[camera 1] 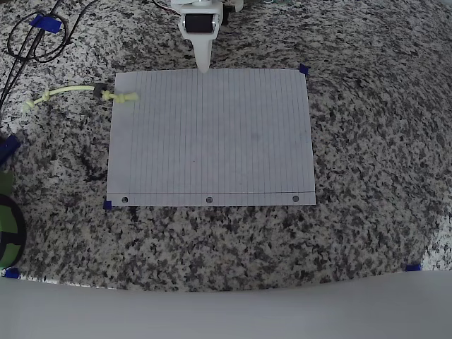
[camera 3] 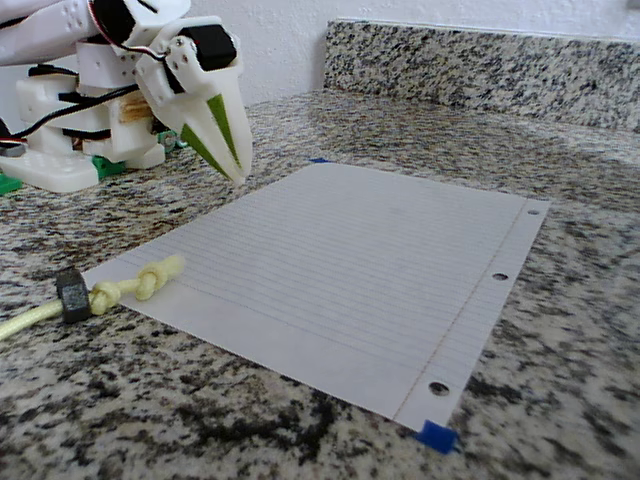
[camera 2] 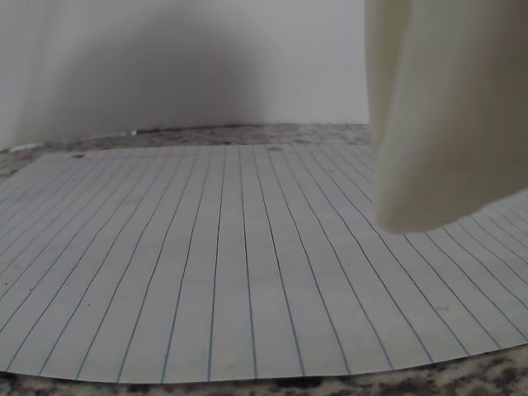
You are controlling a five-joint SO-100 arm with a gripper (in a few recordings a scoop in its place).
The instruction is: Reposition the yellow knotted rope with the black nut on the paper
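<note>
The paper (camera 1: 210,138) is a white lined sheet lying flat on the granite counter, with three punched holes along its near edge. The yellow knotted rope (camera 1: 70,90) lies off the sheet's upper left corner in the overhead view, and only one knotted end (camera 1: 126,98) rests on the paper. The black nut (camera 1: 101,91) sits on the rope just outside the sheet's edge. In the fixed view the rope (camera 3: 130,285) and nut (camera 3: 72,295) are at the lower left. My gripper (camera 1: 204,63) hovers shut and empty over the sheet's far edge, well right of the rope. It also appears in the fixed view (camera 3: 232,165), and one finger (camera 2: 437,124) fills the right of the wrist view.
Black cables (camera 1: 35,35) loop at the counter's top left. A green and black object (camera 1: 7,222) sits at the left edge. Blue tape (camera 1: 304,69) marks the sheet's corners. A granite backsplash (camera 3: 480,60) rises behind, and the arm's base (camera 3: 60,150) stands at the far left.
</note>
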